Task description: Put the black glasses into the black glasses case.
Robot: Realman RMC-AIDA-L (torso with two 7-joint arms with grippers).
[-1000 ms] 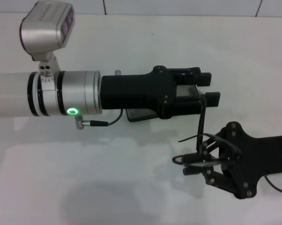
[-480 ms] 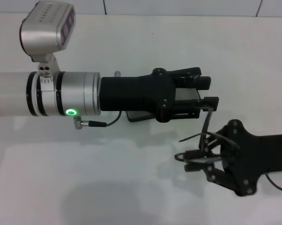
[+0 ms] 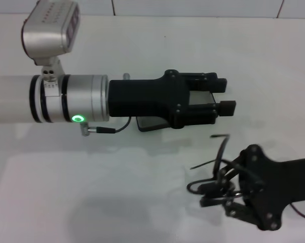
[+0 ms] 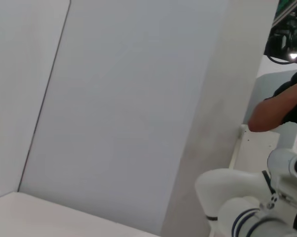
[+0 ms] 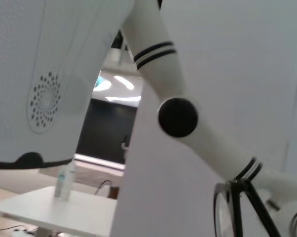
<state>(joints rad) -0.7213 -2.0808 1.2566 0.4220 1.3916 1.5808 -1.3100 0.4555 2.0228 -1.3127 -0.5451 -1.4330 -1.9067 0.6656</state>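
Thin wire black glasses [image 3: 216, 162]; matt black glasses case [image 3: 151, 123].

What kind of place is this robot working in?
Probably an indoor robotics lab or test room: a bare white table set against plain white walls, the robot's own white arm, and a person's forearm at the room's edge.

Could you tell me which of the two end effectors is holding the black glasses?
The right end effector, low in the head view, grips the black glasses; the left end effector sits at the black glasses case.

Black glasses [image 3: 213, 169] beside the case [image 3: 152, 123] — temples unfolded.
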